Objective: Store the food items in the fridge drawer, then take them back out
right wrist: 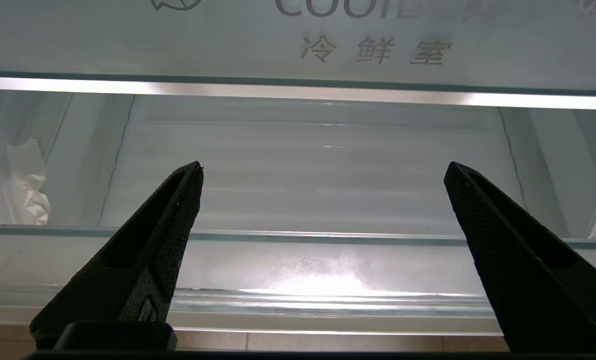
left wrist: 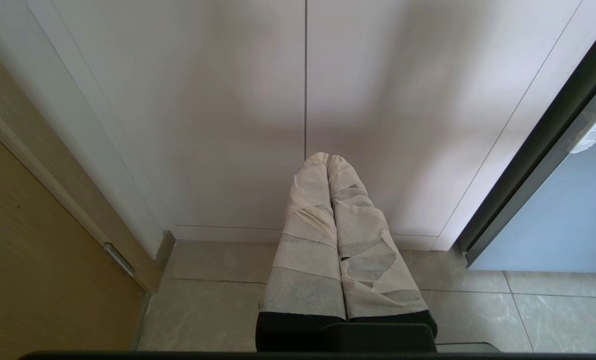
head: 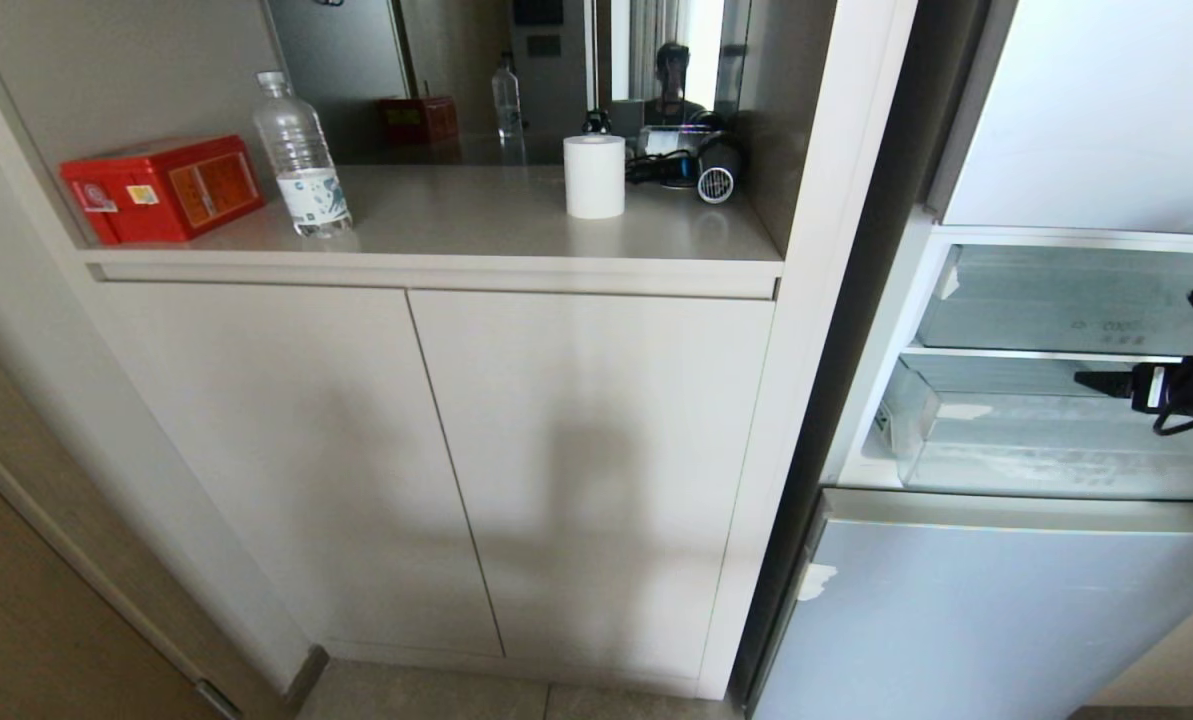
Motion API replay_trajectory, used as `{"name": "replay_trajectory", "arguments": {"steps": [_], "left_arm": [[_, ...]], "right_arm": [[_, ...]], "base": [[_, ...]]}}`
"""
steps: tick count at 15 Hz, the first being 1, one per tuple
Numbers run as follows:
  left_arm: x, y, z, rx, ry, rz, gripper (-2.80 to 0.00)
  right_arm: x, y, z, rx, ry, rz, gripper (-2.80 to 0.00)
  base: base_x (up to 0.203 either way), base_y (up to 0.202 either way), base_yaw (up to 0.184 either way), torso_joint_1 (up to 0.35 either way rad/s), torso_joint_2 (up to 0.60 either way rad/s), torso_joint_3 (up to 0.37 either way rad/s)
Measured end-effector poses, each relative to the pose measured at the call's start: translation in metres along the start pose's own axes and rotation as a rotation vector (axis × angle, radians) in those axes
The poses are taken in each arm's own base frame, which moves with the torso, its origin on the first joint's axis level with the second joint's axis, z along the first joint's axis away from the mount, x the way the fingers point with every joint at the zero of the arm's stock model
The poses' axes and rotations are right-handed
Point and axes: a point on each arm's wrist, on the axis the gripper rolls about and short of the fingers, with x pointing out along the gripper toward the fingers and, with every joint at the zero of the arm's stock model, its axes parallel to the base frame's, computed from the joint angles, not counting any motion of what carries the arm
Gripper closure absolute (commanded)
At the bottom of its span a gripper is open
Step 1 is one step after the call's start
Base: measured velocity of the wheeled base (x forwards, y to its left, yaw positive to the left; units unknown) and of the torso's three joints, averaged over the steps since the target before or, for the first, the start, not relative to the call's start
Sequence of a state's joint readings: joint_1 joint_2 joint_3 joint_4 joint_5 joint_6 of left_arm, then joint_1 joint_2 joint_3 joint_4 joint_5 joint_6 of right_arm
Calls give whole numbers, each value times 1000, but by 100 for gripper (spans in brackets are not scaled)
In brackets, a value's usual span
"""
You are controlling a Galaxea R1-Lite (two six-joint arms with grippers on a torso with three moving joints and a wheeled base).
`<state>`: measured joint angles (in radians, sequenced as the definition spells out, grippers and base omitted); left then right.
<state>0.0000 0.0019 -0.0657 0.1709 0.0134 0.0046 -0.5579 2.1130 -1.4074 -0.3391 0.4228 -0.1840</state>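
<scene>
at the right edge of the head view, inside the open fridge: right gripper (right wrist: 322, 170) reaching in level over the fridge drawer (head: 1056, 440), fingers (right wrist: 163, 240) spread wide apart, gripping nothing. seen from the right wrist: clear, wide and shallow drawer directly ahead, ribbed floor bare between the fingers, frosted, scuffed front lip (right wrist: 317, 270) just below them. above the drawer, a shorter clear bin (right wrist: 298, 40) with embossed lettering on its front. no tangerine-like fruit to be made out in any view, so cannot tell where it lies.

down low in front of the cabinet doors (left wrist: 302, 100): left gripper (left wrist: 327, 157) parked, tape-wrapped fingers (left wrist: 307, 225) pressed together, pointing at the seam between the two doors, tiled floor (left wrist: 218, 300) beneath.

on the counter shelf (head: 476, 225) left of the fridge: red box (head: 161, 188), plastic water bottle (head: 301, 160), white paper roll (head: 594, 176), hair dryer (head: 711, 165), all apart from one another.
</scene>
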Motion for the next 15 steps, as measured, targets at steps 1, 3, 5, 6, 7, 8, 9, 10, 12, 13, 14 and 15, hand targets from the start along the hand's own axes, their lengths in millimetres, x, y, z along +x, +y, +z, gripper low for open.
{"name": "replay_trajectory", "arguments": {"steps": [1, 3, 5, 6, 7, 8, 9, 10, 12, 13, 14, 15], "left_arm": [[0, 0, 0, 0, 0, 0, 0], [0, 0, 0, 0, 0, 0, 0], [0, 0, 0, 0, 0, 0, 0], [0, 0, 0, 0, -1, 0, 0], [0, 0, 0, 0, 0, 0, 0], [0, 0, 0, 0, 0, 0, 0], [0, 0, 0, 0, 0, 0, 0], [0, 0, 0, 0, 0, 0, 0], [0, 0, 0, 0, 0, 0, 0], [0, 0, 0, 0, 0, 0, 0], [0, 0, 0, 0, 0, 0, 0], [0, 0, 0, 0, -1, -2, 0]], "right_arm": [[0, 0, 1, -2, 17, -4, -280], [-1, 0, -1, -17, 85, -26, -280], [-2, 1, -3, -49, 132, -55, -280], [-3, 1, -4, -47, 153, -57, -280], [-4, 2, -6, -41, 173, -54, -280], [-4, 2, -7, -39, 193, -53, -280], [-6, 3, -10, -43, 235, -55, -280], [-7, 3, -13, -50, 275, -68, -280], [-10, 4, -16, -41, 317, -71, -280], [-13, 5, -19, -30, 356, -64, -280], [-16, 6, -20, -18, 388, -55, -280], [-19, 6, -19, -10, 405, -55, -280]], "base": [[0, 0, 0, 0, 0, 0], [0, 0, 0, 0, 0, 0], [0, 0, 0, 0, 0, 0], [0, 0, 0, 0, 0, 0], [0, 0, 0, 0, 0, 0], [0, 0, 0, 0, 0, 0], [0, 0, 0, 0, 0, 0], [0, 0, 0, 0, 0, 0], [0, 0, 0, 0, 0, 0], [0, 0, 0, 0, 0, 0], [0, 0, 0, 0, 0, 0], [0, 0, 0, 0, 0, 0]]}}
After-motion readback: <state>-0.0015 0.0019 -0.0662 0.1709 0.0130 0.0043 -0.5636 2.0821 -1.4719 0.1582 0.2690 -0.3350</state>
